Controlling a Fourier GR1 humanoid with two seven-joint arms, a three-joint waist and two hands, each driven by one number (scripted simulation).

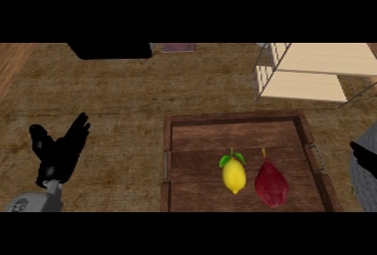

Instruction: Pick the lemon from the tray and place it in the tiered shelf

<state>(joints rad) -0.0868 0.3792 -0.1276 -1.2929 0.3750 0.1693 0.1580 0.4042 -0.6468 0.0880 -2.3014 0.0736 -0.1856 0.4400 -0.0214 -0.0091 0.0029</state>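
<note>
A yellow lemon (234, 175) with a green leaf lies in the dark wooden tray (243, 118), toward its near end. The tiered shelf (313, 69), with pale wooden boards in a thin wire frame, stands at the back right beyond the tray. My left hand (59, 149) is at the left, well apart from the tray, open with its fingers up and resting. At the right edge only a dark part of my right hand (364, 157) shows beside the tray's right rim; how its fingers stand is hidden.
A dark red, pointed vegetable (271, 184) lies right beside the lemon in the tray. A black box (110, 50) and a small purple item (178, 48) sit at the counter's back edge. Brown counter stretches between my left hand and the tray.
</note>
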